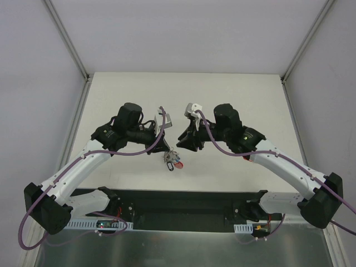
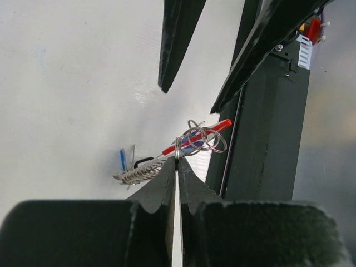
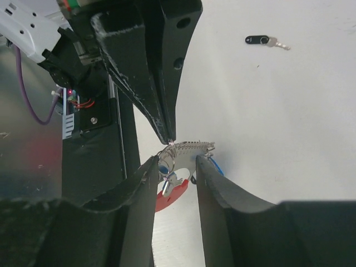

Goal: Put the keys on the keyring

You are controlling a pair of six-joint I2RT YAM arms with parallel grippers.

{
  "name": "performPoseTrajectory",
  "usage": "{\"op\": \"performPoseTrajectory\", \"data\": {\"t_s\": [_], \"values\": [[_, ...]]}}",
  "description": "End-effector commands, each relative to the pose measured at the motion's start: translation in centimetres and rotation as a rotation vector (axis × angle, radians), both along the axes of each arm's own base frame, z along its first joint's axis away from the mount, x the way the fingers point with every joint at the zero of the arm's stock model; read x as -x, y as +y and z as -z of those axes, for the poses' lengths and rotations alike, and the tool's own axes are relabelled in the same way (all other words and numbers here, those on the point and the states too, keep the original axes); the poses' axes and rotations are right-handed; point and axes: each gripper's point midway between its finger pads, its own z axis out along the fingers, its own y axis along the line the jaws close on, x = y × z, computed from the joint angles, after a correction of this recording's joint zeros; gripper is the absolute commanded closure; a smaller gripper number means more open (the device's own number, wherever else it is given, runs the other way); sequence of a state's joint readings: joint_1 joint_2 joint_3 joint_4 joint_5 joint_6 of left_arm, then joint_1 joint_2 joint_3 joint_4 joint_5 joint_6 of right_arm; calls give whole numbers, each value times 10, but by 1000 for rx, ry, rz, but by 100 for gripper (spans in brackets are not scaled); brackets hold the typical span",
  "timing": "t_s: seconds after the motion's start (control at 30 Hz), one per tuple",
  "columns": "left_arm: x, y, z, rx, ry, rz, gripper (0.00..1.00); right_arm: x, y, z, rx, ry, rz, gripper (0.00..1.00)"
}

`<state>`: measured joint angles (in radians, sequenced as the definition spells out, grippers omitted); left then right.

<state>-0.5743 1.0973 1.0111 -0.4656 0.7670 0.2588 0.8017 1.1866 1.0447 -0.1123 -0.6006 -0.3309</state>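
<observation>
Threading step, judged. The left pincer (image 2: 177, 162) is clamped on the keyring (image 2: 203, 139) at frame centre. The right pincer (image 3: 175, 167) gapes beside it, empty. Next, probably: close right pincer on the keyring.

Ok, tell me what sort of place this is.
Probably a robotics lab test cell: a white table boxed in by pale panels on metal posts, with the left arm and right arm bolted along its near edge.
</observation>
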Motion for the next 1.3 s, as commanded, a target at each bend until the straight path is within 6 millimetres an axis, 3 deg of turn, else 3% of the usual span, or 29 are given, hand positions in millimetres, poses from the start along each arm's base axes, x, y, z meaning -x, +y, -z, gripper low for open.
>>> {"op": "performPoseTrajectory", "data": {"t_s": [0.0, 0.37, 0.53, 0.97, 1.1, 1.2, 1.27], "values": [[2, 3, -8, 14, -58, 18, 100, 7, 10, -3, -2, -9, -109, 64], [8, 3, -4, 21, -34, 35, 100, 11, 28, 11, -28, -28, -228, 66], [10, 3, -7, 33, -39, 44, 100, 11, 33, 21, -18, -7, -259, 71], [14, 1, -9, 47, -28, 64, 100, 14, 41, 22, -30, -9, -287, 85], [14, 0, -9, 47, -21, 65, 100, 17, 42, 23, -30, -5, -299, 97], [13, 1, -10, 47, -25, 55, 100, 16, 41, 22, -32, -1, -286, 99], [13, 2, -12, 46, -28, 40, 93, 15, 43, 18, -60, 0, -265, 98]]}}
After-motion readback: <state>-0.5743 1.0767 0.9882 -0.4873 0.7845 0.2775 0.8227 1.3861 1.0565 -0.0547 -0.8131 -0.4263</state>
